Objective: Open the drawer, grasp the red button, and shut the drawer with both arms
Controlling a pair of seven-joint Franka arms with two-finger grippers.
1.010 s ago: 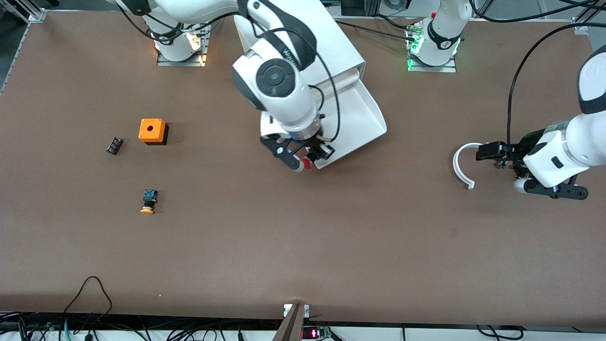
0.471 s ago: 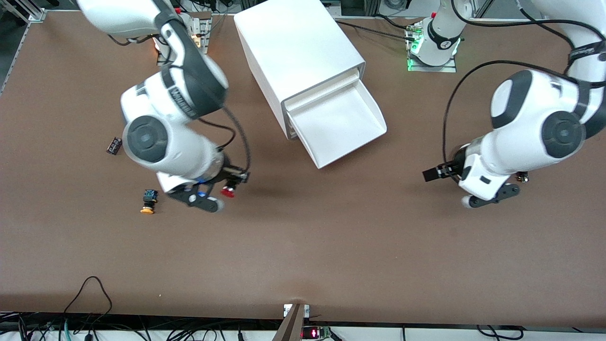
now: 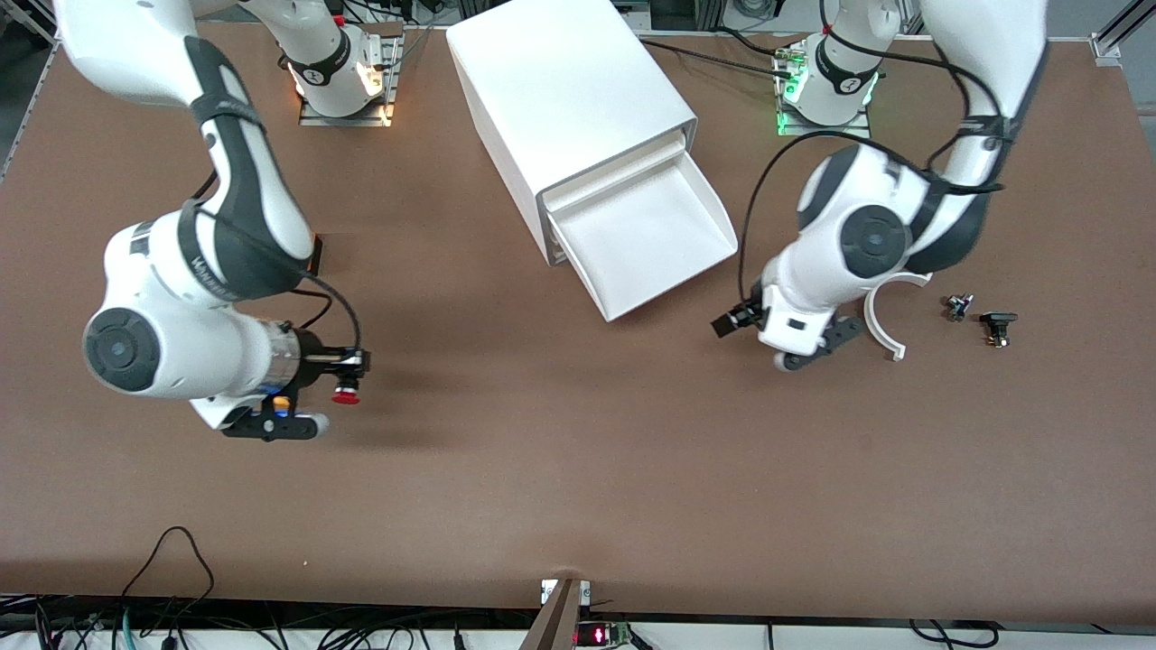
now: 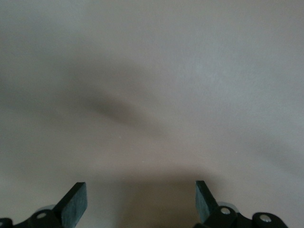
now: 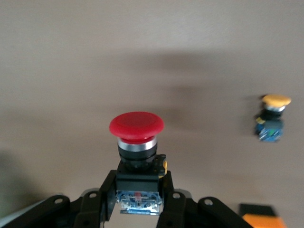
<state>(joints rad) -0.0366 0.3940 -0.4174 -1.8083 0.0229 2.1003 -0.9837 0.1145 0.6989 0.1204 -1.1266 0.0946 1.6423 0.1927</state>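
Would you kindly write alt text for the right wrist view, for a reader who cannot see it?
The right gripper is shut on the red-capped button, holding it by its black body above the brown table. A yellow-capped button lies on the table, and an orange box shows at the picture's edge.

drawer: the shallow white tray drawer [image 3: 646, 236] is pulled well out of the white cabinet [image 3: 569, 99], which stands at the worktop edge where the arms' bases are, midway along it; its floor is bare, and its plain front faces the front camera's edge.
button: red mushroom cap, silver collar, black body, blue end [image 5: 137, 142] [image 3: 344, 394]; clamped by its body in the right end effector [image 5: 137, 197], cap pointing away from the wrist and down, held up over the worktop [image 3: 578, 469] toward the right arm's end.
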